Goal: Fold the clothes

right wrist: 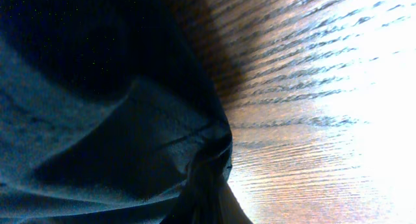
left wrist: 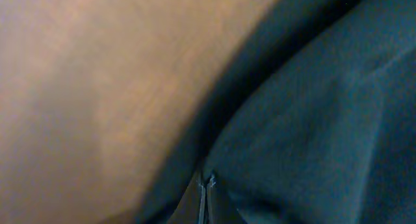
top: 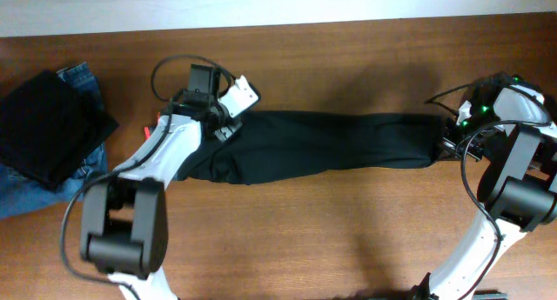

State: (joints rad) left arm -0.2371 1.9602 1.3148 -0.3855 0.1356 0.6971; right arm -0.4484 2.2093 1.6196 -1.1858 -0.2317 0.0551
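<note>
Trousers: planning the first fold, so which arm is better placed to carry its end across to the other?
Probably right: the right gripper pinches the narrow leg end of the trousers, lighter to carry over; the left gripper holds the wider waist end.

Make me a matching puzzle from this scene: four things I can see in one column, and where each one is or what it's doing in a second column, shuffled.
Things:
1. black trousers
2. blue jeans
3. left gripper
4. right gripper

Places or states:
A. at the far left of the table, partly under a folded black cloth
B. shut on the trousers' right end
C. stretched lengthwise across the middle of the table
D. shut on the trousers' left end

Pairs: 1-C, 2-A, 3-D, 4-B.
</note>
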